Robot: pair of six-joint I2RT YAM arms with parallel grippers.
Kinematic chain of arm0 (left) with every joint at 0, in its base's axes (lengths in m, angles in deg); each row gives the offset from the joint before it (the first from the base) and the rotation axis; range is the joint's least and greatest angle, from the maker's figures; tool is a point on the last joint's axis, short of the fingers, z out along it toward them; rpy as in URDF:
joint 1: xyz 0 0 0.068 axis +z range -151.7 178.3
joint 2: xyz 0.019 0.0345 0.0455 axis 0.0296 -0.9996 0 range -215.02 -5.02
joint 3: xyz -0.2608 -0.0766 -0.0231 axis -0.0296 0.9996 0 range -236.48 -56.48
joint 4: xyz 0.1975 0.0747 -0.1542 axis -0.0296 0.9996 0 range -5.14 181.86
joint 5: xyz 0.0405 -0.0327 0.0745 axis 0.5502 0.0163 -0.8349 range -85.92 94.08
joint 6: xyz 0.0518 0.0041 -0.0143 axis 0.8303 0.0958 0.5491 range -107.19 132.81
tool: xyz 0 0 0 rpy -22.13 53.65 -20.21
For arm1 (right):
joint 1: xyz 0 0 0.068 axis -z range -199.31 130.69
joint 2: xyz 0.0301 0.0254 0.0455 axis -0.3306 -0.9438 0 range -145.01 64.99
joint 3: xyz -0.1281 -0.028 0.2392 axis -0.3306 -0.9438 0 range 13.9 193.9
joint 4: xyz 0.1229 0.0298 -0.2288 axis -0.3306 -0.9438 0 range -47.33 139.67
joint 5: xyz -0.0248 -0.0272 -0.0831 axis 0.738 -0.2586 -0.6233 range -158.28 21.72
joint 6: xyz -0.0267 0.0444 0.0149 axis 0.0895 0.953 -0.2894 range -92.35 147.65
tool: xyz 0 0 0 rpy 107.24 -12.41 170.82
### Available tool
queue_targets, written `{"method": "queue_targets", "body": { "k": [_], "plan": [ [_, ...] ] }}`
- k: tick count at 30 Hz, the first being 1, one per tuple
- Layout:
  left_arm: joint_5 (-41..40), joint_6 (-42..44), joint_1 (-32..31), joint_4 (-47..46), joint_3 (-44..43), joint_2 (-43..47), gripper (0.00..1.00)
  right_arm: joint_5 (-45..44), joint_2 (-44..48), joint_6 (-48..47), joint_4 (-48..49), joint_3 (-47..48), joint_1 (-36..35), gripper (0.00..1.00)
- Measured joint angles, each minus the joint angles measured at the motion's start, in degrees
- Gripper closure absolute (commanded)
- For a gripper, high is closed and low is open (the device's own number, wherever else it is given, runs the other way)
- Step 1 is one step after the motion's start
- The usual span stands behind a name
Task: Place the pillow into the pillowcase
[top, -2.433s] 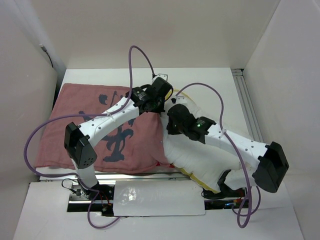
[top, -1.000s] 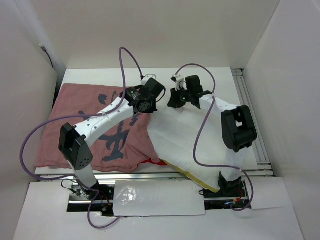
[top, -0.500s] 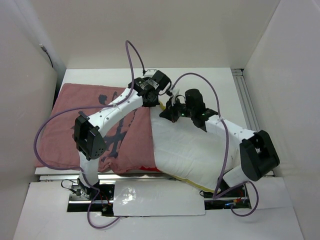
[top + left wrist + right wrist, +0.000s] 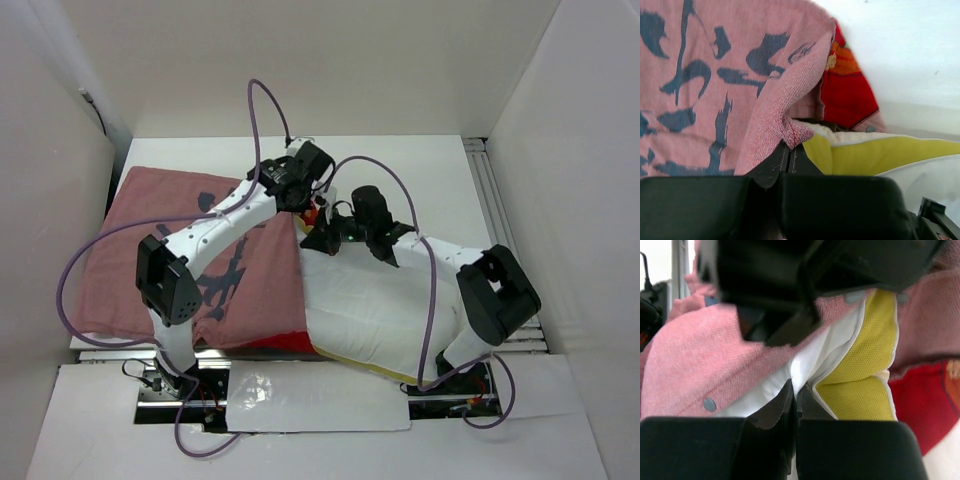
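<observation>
The pillow (image 4: pixel 385 305) lies on the right half of the tabletop (image 4: pixel 430 160), running from the near edge up toward the middle. It is plump and plain white, with a yellow strip along its near edge. In the wrist views its corner (image 4: pixel 875 155) shows a yellow mesh panel (image 4: pixel 865 390) edged in white.

The pillowcase (image 4: pixel 140 195) is spread over the left half of the tabletop. Its dusty pink face is up and carries dark brush lettering. Its right edge lies over the left side of the pillow, and a sliver of the red face (image 4: pixel 280 342) shows at the near edge beneath it. In the left wrist view the pink top layer (image 4: pixel 705 75) is raised at the opening. The red inner face (image 4: pixel 845 95), with a bit of orange print, shows behind it, and the pillow's yellow corner sits right at that opening.

Both arms meet at the far left corner of the pillow, their ends close together. The left jaws are pressed together on the pink hem (image 4: pixel 785 132) of the pillowcase, with the cloth draping down into them. The right jaws are pressed together on white fabric at the pillow's corner (image 4: pixel 790 370), just beside the yellow mesh. Pink cloth (image 4: pixel 695 360) with a small round snap (image 4: pixel 709 403) lies over the pillow on the left of that view, and red cloth (image 4: pixel 925 400) shows on the right. The black body of the left arm's end (image 4: pixel 790 280) fills the top of that view.
</observation>
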Motion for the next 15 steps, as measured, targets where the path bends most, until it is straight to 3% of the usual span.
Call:
{"method": "queue_targets", "body": {
  "k": [4, 11, 15],
  "plan": [
    [2.3, 4.1, -0.2, -7.9, 8.1, 5.2, 1.00, 0.1, -1.2, 4.5, 5.1, -0.1, 0.0, 1.00],
    [17.0, 10.3, -6.7, -26.9, 25.6, 18.9, 1.00, -3.2, -10.4, 28.0, 15.6, 0.5, 6.7, 1.00],
    [22.4, 11.8, -8.1, -32.1, 29.2, 22.2, 1.00, -2.1, -13.3, 40.4, 26.0, -1.1, 11.4, 1.00]
  ]
}}
